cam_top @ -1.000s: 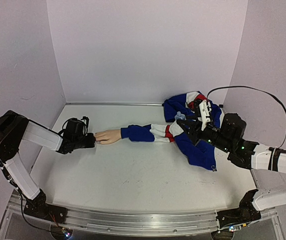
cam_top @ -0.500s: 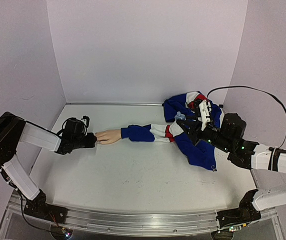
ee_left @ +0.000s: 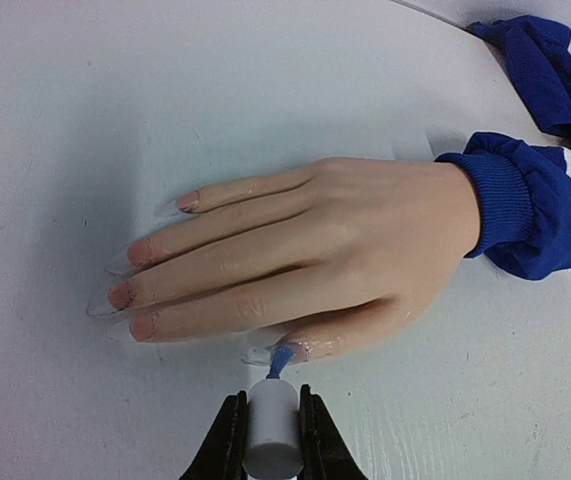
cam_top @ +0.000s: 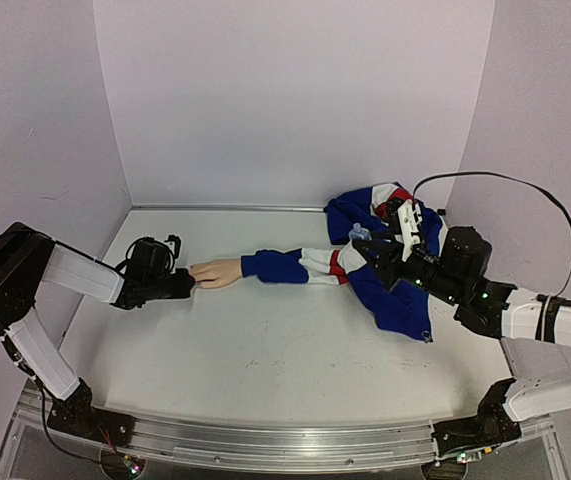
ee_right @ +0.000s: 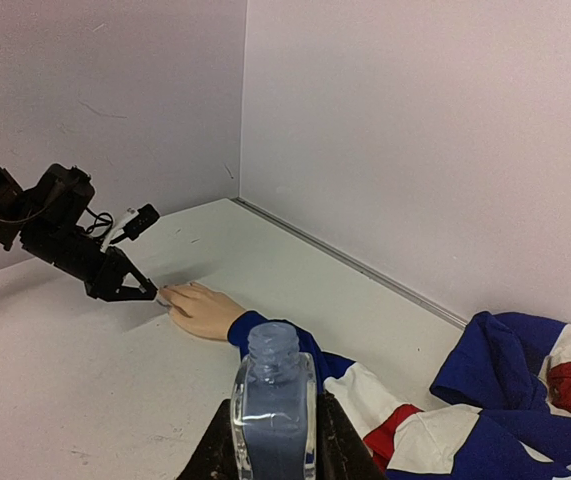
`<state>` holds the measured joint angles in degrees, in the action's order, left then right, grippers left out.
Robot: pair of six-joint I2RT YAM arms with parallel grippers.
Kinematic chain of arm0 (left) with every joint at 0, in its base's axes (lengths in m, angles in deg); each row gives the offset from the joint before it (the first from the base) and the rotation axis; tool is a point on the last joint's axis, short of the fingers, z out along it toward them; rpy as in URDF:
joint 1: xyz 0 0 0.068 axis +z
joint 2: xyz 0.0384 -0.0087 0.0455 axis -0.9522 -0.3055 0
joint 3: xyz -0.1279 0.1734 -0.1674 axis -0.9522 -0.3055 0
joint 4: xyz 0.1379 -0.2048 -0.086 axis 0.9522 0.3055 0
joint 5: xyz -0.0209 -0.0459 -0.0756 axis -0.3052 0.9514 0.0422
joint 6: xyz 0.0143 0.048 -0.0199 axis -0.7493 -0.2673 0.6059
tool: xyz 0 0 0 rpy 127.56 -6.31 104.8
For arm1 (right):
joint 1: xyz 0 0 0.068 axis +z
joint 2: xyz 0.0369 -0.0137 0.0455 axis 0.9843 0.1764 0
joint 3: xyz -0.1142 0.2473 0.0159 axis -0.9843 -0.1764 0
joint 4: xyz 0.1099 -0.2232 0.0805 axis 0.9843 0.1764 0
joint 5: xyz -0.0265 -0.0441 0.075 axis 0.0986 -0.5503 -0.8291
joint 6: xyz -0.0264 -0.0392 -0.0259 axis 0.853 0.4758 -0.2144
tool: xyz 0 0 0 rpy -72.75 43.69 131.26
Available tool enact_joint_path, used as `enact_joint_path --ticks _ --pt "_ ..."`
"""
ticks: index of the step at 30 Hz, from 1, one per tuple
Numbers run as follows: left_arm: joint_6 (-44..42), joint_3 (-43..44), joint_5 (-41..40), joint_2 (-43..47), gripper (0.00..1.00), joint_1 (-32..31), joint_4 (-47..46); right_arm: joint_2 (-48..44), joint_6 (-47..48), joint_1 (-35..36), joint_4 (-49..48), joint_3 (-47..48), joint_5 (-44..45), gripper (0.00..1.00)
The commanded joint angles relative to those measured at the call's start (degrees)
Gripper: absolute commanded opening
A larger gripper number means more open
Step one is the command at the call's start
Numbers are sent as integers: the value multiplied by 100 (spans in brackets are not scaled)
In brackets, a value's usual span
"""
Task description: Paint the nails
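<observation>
The pale mannequin hand (ee_left: 315, 250) lies palm down on the white table, with a blue sleeve cuff (ee_left: 510, 215) at its wrist. Its nails (ee_left: 123, 296) point toward the left wall. My left gripper (ee_left: 272, 425) is shut on a white brush cap (ee_left: 271, 435). The blue brush tip (ee_left: 281, 360) touches the thumb nail (ee_left: 263, 354). From above, the left gripper (cam_top: 187, 283) sits at the fingertips of the hand (cam_top: 217, 272). My right gripper (ee_right: 273, 425) is shut on an open clear bottle (ee_right: 273, 400) of bluish polish, held upright above the garment.
A blue, white and red garment (cam_top: 385, 290) runs from the sleeve to a crumpled heap at the back right, under the right arm. Pale walls (cam_top: 295, 100) close in the back and both sides. White tabletop (cam_top: 265, 350) lies in front of the sleeve.
The left gripper has edged slightly along the fingertips with the brush. The right arm and the bottle have not moved.
</observation>
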<state>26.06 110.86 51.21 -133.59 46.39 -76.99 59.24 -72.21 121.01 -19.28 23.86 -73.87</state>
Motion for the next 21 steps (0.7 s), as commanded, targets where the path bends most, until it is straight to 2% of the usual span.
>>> enact_joint_path --ticks 1,11,21 --pt "47 198 -21 -75 0 -10 -32 -57 -34 -27 -457 90 -29 0" --pt "5 141 -315 -16 0 -10 -12 -58 -38 -21 -457 93 -29 0" --pt "-77 -70 -843 499 0 -10 109 -71 -45 -21 -457 89 -48 0"
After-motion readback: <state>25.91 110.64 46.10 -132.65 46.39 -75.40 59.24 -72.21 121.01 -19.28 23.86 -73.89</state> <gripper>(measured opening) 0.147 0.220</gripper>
